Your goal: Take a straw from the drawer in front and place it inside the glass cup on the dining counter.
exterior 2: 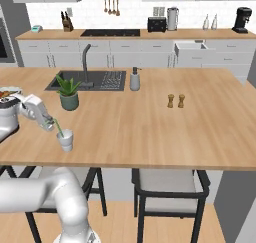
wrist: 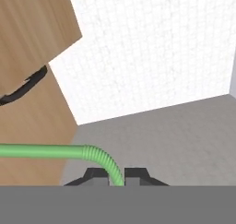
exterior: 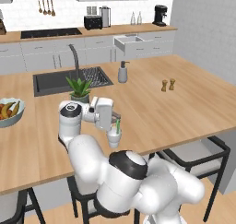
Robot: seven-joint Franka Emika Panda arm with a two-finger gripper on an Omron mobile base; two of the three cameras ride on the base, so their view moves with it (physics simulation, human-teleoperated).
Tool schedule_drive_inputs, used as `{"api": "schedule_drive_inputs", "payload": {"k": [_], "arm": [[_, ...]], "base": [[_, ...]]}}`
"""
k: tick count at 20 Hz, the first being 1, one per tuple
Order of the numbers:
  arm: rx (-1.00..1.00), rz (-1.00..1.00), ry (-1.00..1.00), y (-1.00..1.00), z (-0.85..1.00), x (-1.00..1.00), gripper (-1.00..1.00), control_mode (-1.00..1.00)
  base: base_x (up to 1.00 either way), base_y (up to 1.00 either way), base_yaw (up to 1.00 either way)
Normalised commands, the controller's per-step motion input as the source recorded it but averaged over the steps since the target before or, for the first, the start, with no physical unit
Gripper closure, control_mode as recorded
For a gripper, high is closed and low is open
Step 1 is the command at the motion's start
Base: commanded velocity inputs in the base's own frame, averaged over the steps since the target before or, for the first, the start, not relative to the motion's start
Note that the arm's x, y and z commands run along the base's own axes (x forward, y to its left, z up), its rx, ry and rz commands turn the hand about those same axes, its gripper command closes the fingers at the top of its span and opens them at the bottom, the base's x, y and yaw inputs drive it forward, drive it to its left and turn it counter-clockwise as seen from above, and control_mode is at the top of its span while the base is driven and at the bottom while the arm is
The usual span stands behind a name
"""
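Count of things on and around the island worktop

One green straw (wrist: pixel 55 151), one glass cup (exterior 2: pixel 65 140), one potted plant (exterior 2: pixel 69 93), one soap pump bottle (exterior 2: pixel 134 80), one sink (exterior 2: pixel 75 83) with one tap (exterior 2: pixel 87 62), two small brown shakers (exterior 2: pixel 175 101) side by side, one fruit bowl (exterior: pixel 10 112); under the worktop (exterior 2: pixel 150 132), three dark-framed stools, one open drawer (exterior: pixel 131 44) on the far wall, plus one toaster (exterior 2: pixel 156 24), one kettle (exterior 2: pixel 172 18), one coffee machine (exterior 2: pixel 242 20), four hanging utensils (exterior 2: pixel 112 6).

where things sit on the island

the glass cup (exterior 2: pixel 65 139) stands near the front edge of the tabletop (exterior 2: pixel 150 127), the straw (exterior 2: pixel 58 127) leaning in it. behind it sits the potted plant (exterior 2: pixel 68 94), then the sink (exterior 2: pixel 87 80). the soap bottle (exterior 2: pixel 134 80) stands right of the sink; two shakers (exterior 2: pixel 175 101) stand further right. stools (exterior 2: pixel 167 189) sit below the front edge.
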Motion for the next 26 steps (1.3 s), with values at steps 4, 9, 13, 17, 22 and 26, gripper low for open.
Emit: {"api": "schedule_drive_inputs", "payload": {"k": [4, 9, 13, 17, 22, 26], "arm": [[0.0, 0.0, 0.0, 0.19, -0.13, 0.39, 1.0, -1.0], [0.0, 0.0, 0.0, 0.23, -0.05, 0.3, 1.0, -1.0], [0.0, 0.0, 0.03, 0.02, -0.24, 0.15, 1.0, -1.0], [0.0, 0.0, 0.05, -0.01, -0.31, 0.08, 1.0, -1.0], [0.0, 0.0, 0.06, 0.0, -0.34, 0.17, 1.0, -1.0], [0.0, 0.0, 0.07, -0.03, -0.3, 0.07, 1.0, -1.0]], "base": [[0.0, 0.0, 0.0], [0.0, 0.0, 0.0], [0.0, 0.0, 0.0], [0.0, 0.0, 0.0], [0.0, 0.0, 0.0], [0.0, 0.0, 0.0]]}}
